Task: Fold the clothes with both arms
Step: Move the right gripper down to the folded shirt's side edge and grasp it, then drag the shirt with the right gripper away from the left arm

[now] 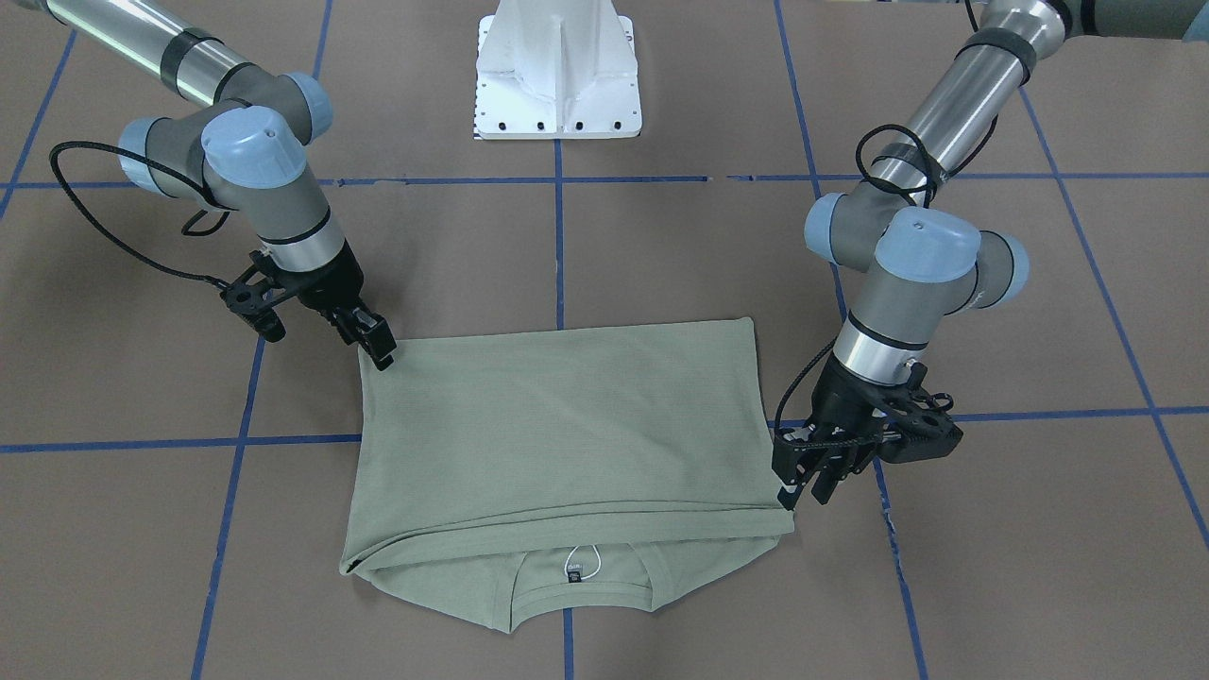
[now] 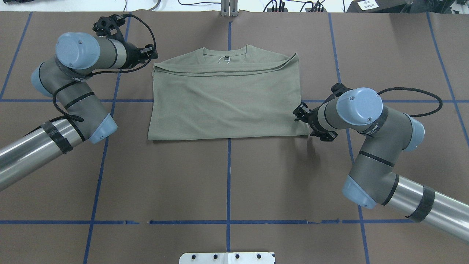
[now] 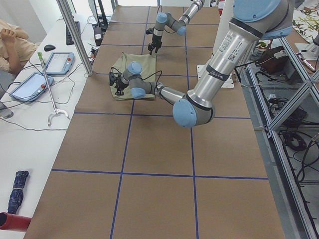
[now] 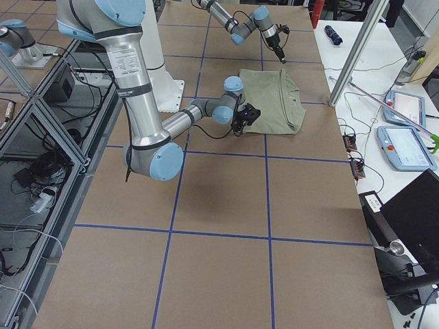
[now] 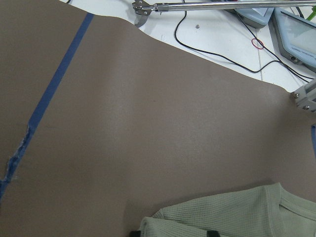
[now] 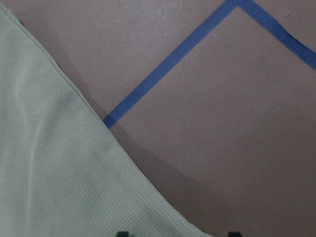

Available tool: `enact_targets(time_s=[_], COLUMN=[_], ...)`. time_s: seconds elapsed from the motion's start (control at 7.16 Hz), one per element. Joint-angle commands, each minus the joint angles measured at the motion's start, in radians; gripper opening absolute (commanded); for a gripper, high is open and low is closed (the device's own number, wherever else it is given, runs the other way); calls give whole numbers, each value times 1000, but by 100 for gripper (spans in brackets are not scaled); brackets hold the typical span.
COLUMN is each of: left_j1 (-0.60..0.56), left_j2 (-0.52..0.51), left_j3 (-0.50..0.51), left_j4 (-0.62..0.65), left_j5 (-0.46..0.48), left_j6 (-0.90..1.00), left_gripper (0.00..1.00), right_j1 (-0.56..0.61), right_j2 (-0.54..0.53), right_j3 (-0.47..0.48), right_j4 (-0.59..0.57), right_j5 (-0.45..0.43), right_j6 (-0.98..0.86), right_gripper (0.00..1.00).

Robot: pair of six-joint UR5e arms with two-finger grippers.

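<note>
left gripper (image 1: 801,493) sits at the shirt's (image 2: 227,102) collar-end corner on the robot's left, fingers part open astride the folded edge, no clamp on it visible. the sage-green shirt lies flat on the brown table (image 2: 227,176), folded over, top layer ending just short of the collar (image 2: 225,52), black neck label (image 2: 227,58) showing. right gripper (image 1: 380,351) is at the shirt's fold-side right corner, fingers spread, cloth edge between them, not pinched.

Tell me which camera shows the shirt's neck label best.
The front-facing view: the neck label lies close, unobstructed, with its white loop distinct. Overhead shows it smaller and farther away. Side views are too distant; neither wrist view includes it.
</note>
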Motion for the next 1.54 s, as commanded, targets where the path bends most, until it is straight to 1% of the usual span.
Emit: enact_targets(time_s=[0.0, 0.28, 0.42, 0.7, 0.84, 0.98, 1.12, 1.26, 1.4], left_j1=[0, 0, 0, 0, -2, -2, -2, -2, -2], left_j2=[0, 0, 0, 1, 5, 11, 27, 31, 64], left_j3=[0, 0, 0, -14, -41, -79, -125, -164, -249], left_j4=[0, 2, 2, 2, 0, 2, 0, 2, 8], left_j5=[0, 0, 0, 0, -2, -3, -29, -67, -125], left_j6=[-1, -1, -6, -7, -9, -12, -15, -65, -78], left_gripper=[54, 54, 54, 54, 54, 54, 54, 53, 54], right_j1=[0, 0, 2, 0, -3, -3, -9, -29, -64], right_j2=[-2, -2, -20, -106, -175, -232, -279, -283, -286], right_j3=[-2, 10, 48, 154, 247, 324, 395, 424, 449], right_j4=[-2, 1, -3, -5, -6, -6, -5, -5, -3], right_j5=[-8, -3, 1, 7, 48, 119, 188, 264, 321], right_j6=[-1, -4, -4, -4, 0, 20, 34, 111, 132], right_gripper=[0, 0, 0, 0, 0, 0, 0, 0, 0])
